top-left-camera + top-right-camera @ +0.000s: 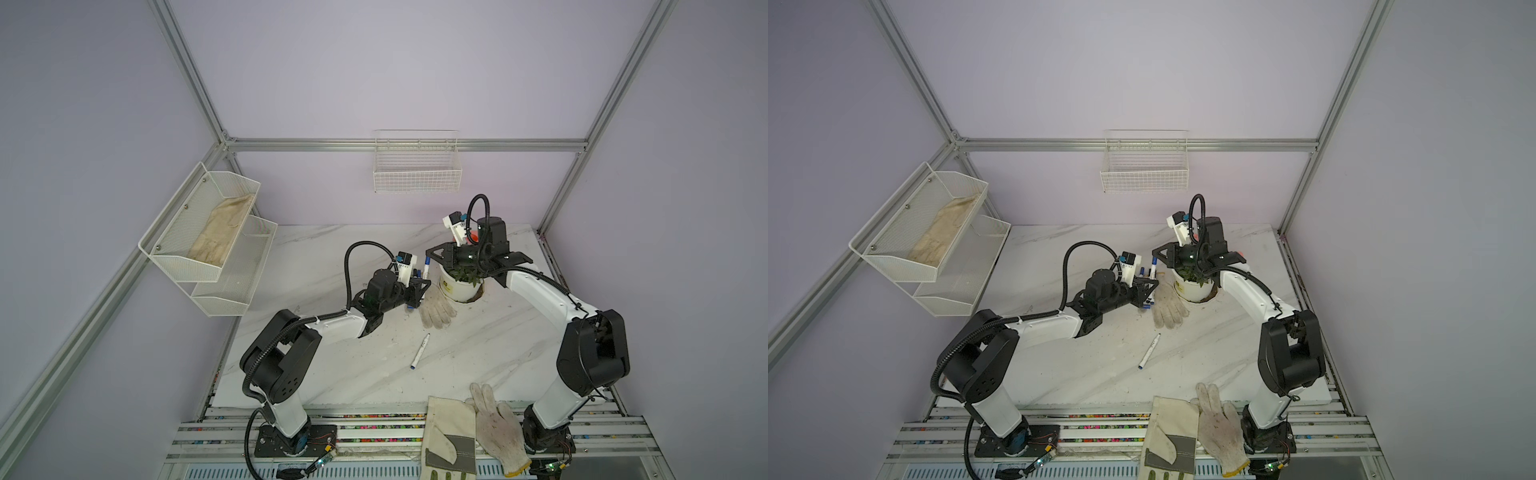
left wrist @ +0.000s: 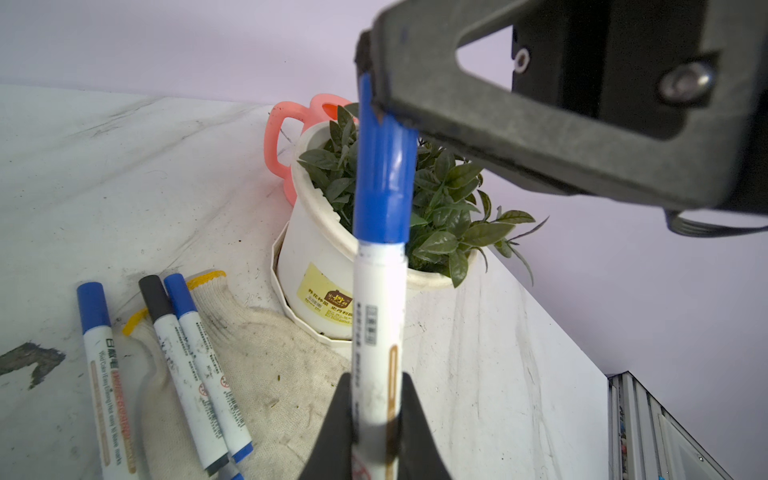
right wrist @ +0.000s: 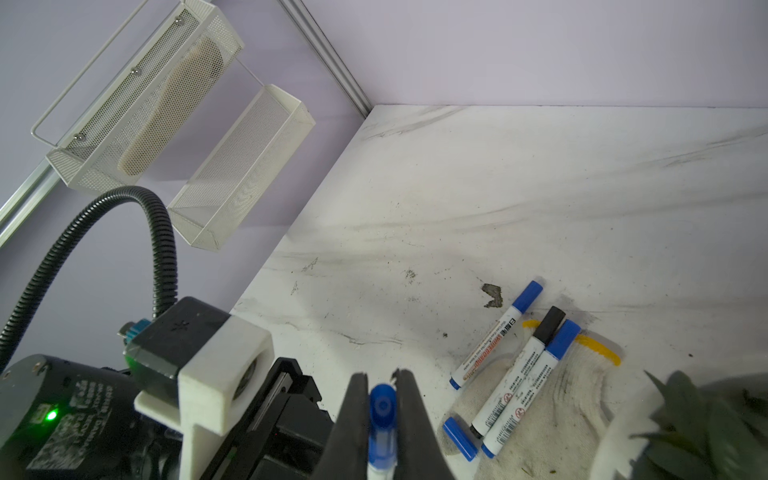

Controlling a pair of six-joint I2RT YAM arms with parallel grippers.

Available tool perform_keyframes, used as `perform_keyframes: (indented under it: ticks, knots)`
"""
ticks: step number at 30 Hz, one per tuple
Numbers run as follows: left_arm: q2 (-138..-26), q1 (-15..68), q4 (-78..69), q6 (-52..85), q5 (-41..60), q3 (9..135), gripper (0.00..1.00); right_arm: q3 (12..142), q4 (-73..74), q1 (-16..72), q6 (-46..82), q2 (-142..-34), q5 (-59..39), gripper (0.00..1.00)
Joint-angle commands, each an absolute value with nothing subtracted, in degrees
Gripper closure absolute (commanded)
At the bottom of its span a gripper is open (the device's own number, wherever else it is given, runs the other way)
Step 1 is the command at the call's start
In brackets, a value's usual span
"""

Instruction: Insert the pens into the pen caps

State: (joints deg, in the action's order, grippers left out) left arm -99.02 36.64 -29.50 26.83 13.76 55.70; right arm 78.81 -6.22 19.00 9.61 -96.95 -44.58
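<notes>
My left gripper (image 2: 376, 392) is shut on a white pen (image 2: 376, 324) and holds it upright beside the plant pot. A blue pen cap (image 2: 384, 183) sits on the pen's upper end. My right gripper (image 3: 381, 386) is shut on that blue cap (image 3: 382, 409), reaching in above the left gripper (image 1: 423, 286). Three capped pens, two blue (image 3: 494, 338) and one black (image 3: 519, 370), lie partly on a knitted glove. A loose blue cap (image 3: 459, 438) lies beside them. Another pen (image 1: 420, 351) lies alone mid-table with its dark tip bare.
A white pot with a green plant (image 1: 459, 286) stands right under the right gripper, with a pink handled thing (image 2: 276, 141) behind it. A knitted glove (image 1: 436, 309) lies by the pot and more gloves (image 1: 494, 419) at the front edge. Mesh shelves (image 1: 203, 224) hang at the left and a wire basket (image 1: 417, 166) on the back wall.
</notes>
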Motion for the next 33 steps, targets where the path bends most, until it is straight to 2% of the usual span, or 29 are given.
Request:
perform_keyframes:
  ticks: [1,10,18,26,33]
  knots:
    - [-96.7,33.7,-40.5,25.1,7.9,56.8,1.0,77.9,-19.1,20.2,6.8,-99.3,-51.6,1.0]
    - [-95.0,33.7,-40.3,18.9,1.2,56.9,1.0,79.4,-26.7,24.7,-0.2,-102.2,-52.0,1.0]
    - [-96.0,32.0,-46.1,21.6,3.3,57.9,1.0,80.1,-29.9,26.0,-2.7,-103.8,-39.0,1.0]
    - [-97.3,31.9,-43.9,22.3,3.4,59.5,1.0,82.2,-30.1,25.9,-3.0,-105.7,-28.1,1.0]
    - [-97.4,31.9,-43.0,22.9,2.3,59.3,1.0,81.3,-30.0,27.5,-3.6,-106.1,-26.3,1.0]
